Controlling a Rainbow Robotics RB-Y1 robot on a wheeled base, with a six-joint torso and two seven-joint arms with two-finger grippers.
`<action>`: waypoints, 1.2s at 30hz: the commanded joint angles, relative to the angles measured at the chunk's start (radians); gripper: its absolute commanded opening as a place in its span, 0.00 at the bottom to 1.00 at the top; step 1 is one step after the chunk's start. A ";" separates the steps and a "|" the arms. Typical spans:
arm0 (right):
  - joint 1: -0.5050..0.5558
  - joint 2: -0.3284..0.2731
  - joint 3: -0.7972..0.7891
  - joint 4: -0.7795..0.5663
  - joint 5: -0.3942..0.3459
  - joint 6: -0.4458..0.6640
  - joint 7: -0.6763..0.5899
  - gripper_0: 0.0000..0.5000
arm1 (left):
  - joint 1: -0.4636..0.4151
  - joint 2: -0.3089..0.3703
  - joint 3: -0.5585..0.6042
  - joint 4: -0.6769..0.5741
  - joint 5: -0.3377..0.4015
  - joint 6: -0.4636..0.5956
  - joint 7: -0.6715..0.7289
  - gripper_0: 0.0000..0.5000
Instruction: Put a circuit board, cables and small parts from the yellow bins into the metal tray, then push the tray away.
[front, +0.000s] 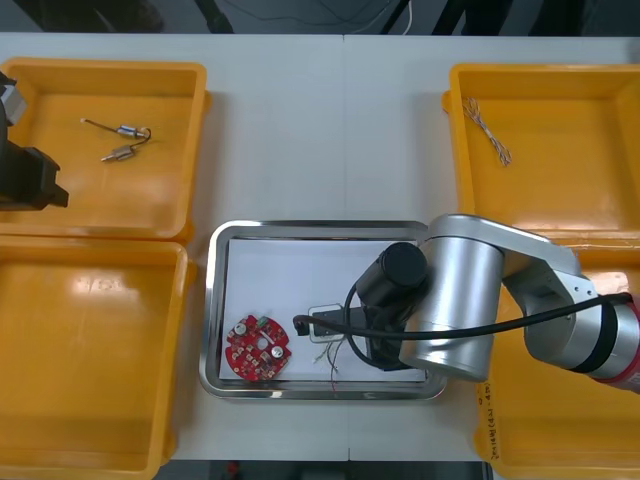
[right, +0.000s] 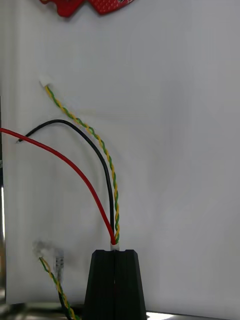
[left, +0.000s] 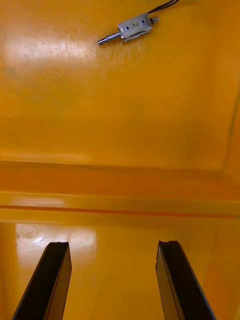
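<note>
**Front view:** My right claw (front: 299, 324) reaches low over the shiny rectangular metal tray (front: 214, 300), white inside, at the middle of the table. The claw's tip is well to the right of the round red circuit board (front: 258, 348), which lies in the tray's left part. Thin wires trail over the white lining under the claw. My left claw (front: 50, 190) hangs at the table's left edge above the far yellow plastic bin (front: 150, 215). Two small metal parts (front: 125, 131) lie in that bin, apart from the claw.

**Right wrist view:** My black fingers (right: 102, 285) are pressed together, clamped on the end of a cable bundle (right: 107, 170) of thin red, black and twisted yellow-green wires. The wires fan out across the white lining toward the circuit board's edge. A second twisted cable (right: 50, 272) lies just beside the fingers.

**Left wrist view:** My fingers (left: 45, 280) stand wide apart, holding and touching nothing, above the ridge where two bins meet. One silver metal part with a dark lead rests on the bin floor beyond.
</note>
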 joint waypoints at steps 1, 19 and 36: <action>0.037 0.026 0.013 -0.003 0.014 -0.010 -0.048 0.00 | -0.094 -0.035 0.017 0.079 -0.025 -0.016 -0.181 1.00; 0.042 0.057 0.013 -0.003 0.064 -0.010 -0.073 0.31 | -0.301 -0.111 -0.163 0.326 -0.104 -0.102 -0.260 1.00; 0.036 0.067 -0.025 -0.084 0.078 0.061 -0.110 1.00 | -0.399 -0.149 -0.252 0.575 -0.146 -0.307 -0.467 1.00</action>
